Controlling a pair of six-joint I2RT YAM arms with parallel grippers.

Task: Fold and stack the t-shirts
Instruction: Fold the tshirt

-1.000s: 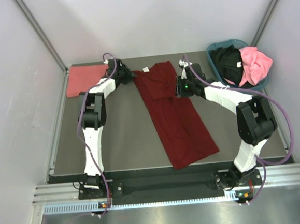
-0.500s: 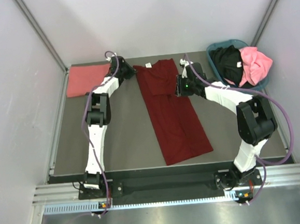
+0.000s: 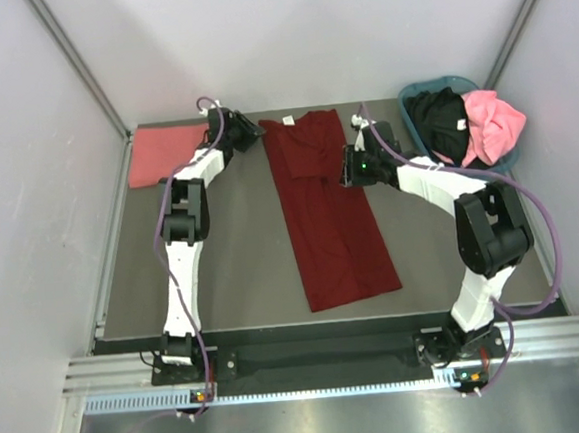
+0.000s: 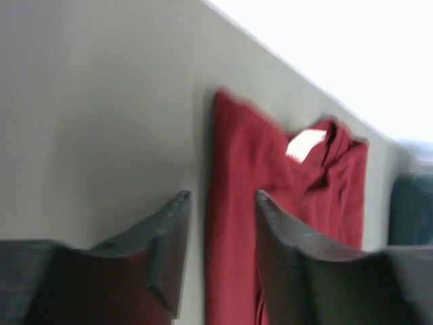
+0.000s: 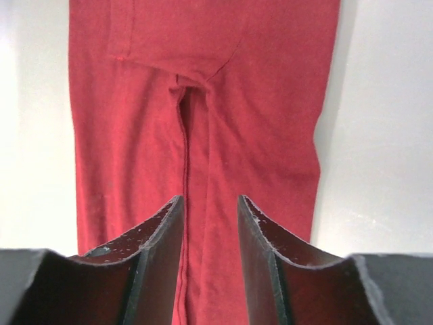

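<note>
The dark maroon t-shirt [image 3: 329, 213] lies folded lengthwise in a long strip, collar at the back, hem toward the front. My left gripper [image 3: 252, 131] is open, just left of the collar. In the left wrist view [image 4: 220, 203] the shirt's left edge [image 4: 233, 203] shows between the fingers. My right gripper [image 3: 348, 165] is open above the shirt's right side near the folded sleeve. It also shows in the right wrist view [image 5: 210, 203], over the cloth [image 5: 203, 81]. The salmon-pink t-shirt [image 3: 164, 154] lies folded at the back left. The black t-shirt [image 3: 441, 122] and the bright pink t-shirt [image 3: 493, 125] lie in the basket.
The teal-blue basket [image 3: 415, 91] stands at the back right corner, close behind the right arm; its side shows in the left wrist view [image 4: 409, 210]. White walls close in the table at the back and both sides. Dark table surface [image 3: 234, 271] lies left of the maroon shirt.
The maroon shirt has been drawn toward the back and straightened, its hem swinging to the left. My left gripper has moved toward the back edge. The right gripper has barely moved.
</note>
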